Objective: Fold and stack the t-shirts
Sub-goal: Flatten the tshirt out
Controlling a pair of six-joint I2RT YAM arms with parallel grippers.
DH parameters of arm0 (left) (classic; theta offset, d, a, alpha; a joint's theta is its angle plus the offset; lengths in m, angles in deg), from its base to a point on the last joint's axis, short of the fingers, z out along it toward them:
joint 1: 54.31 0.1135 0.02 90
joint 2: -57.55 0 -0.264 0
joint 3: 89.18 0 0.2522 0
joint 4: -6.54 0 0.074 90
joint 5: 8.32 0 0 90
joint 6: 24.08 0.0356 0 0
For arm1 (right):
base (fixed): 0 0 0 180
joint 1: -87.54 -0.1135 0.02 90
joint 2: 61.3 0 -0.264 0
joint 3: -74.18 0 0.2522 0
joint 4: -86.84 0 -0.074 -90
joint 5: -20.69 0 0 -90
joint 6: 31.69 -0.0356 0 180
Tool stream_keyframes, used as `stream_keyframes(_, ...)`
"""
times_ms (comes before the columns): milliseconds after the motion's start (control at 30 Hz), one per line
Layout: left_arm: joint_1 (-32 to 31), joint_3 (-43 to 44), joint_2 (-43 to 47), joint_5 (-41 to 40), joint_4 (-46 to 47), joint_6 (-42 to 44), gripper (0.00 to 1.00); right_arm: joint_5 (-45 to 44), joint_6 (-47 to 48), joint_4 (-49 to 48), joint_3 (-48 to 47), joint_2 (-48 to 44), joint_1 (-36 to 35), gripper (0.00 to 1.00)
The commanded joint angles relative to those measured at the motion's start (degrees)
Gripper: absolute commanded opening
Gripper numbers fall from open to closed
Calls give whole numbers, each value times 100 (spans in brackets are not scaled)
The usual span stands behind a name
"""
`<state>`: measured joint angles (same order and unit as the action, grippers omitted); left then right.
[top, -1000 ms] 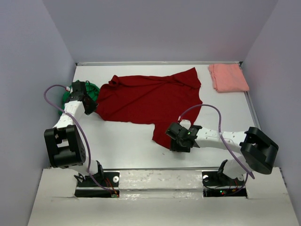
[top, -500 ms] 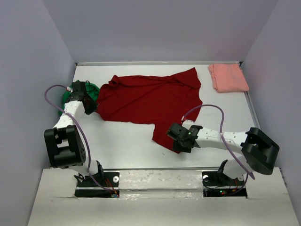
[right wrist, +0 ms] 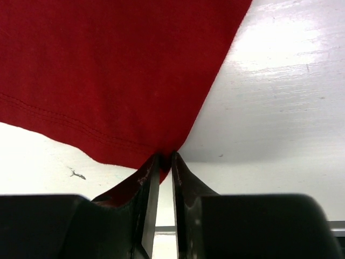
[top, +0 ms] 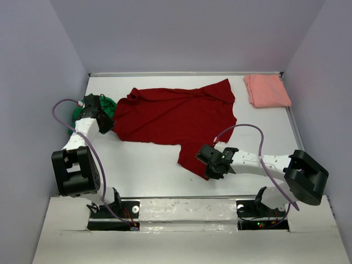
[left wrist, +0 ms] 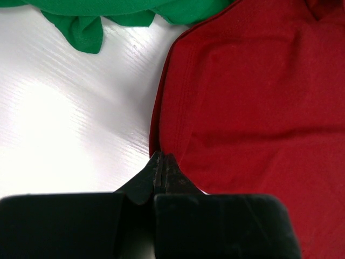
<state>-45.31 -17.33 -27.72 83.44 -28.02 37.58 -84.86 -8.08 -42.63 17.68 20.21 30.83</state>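
Note:
The dark red t-shirt [top: 176, 115] lies spread across the middle of the white table [top: 143, 165]. My left gripper [top: 107, 126] is at its left edge, and the left wrist view shows that gripper [left wrist: 163, 161] shut, with the red hem [left wrist: 161, 108] running into its tips. My right gripper [top: 208, 165] sits at the shirt's near corner. In the right wrist view it [right wrist: 166, 161] is closed to a narrow slit, with the red corner [right wrist: 108, 70] pinched between the tips. The green t-shirt [top: 77, 113] is bunched at the far left. The salmon pink t-shirt [top: 267, 91] lies folded at the back right.
Grey walls enclose the table on three sides. A flap of the green t-shirt [left wrist: 86, 32] lies close above the left gripper. The right arm's purple cable [top: 242, 127] loops over the table beside the red shirt.
The right gripper slid a little toward the near edge and its jaws closed from wide open onto the red shirt's near corner. The left arm has not moved.

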Motion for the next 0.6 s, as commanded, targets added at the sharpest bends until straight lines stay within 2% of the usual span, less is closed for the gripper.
stream_keyframes(0, -29, -8, 213, 70, 14, 48, 0, -88, -269, -92, 125, -285, -42, 0)
stream_keyframes(133, -29, -16, 204, 123, 49, 39, 0, -325, -322, 5, 56, -303, -173, 0)
stream_keyframes(267, -423, 106, 309, -52, 23, 144, 0, -1386, -252, 506, -558, -101, -227, 0)
stream_keyframes(300, -529, 194, 423, -366, -55, 214, 0, -1633, -17, 715, -917, -49, -227, 0)
stream_keyframes(333, -643, 229, 520, -482, -82, 267, 0, -2210, 55, 856, -1120, -39, -227, 0)
stream_keyframes(400, -986, 352, 896, -833, -109, 451, 0, -2827, 651, 1006, -1742, -100, -227, 0)
stream_keyframes(433, -1144, 396, 1046, -905, -109, 513, 0, -3179, 836, 1051, -1746, -188, -227, 0)
stream_keyframes(467, -1241, 466, 1178, -914, -109, 600, 0, -3791, 1047, 947, -2068, -319, -227, 0)
stream_keyframes(500, -1407, 519, 1467, -949, -109, 688, 0, -4076, 1806, 754, -2185, -451, -87, 0)
stream_keyframes(533, -1479, 581, 1618, -993, -109, 750, 0, -4322, 2101, 648, -2316, -600, 10, 0)
stream_keyframes(567, -1601, 712, 1863, -1054, -126, 864, 0, -4377, 3818, -432, -2292, -950, 324, 0)
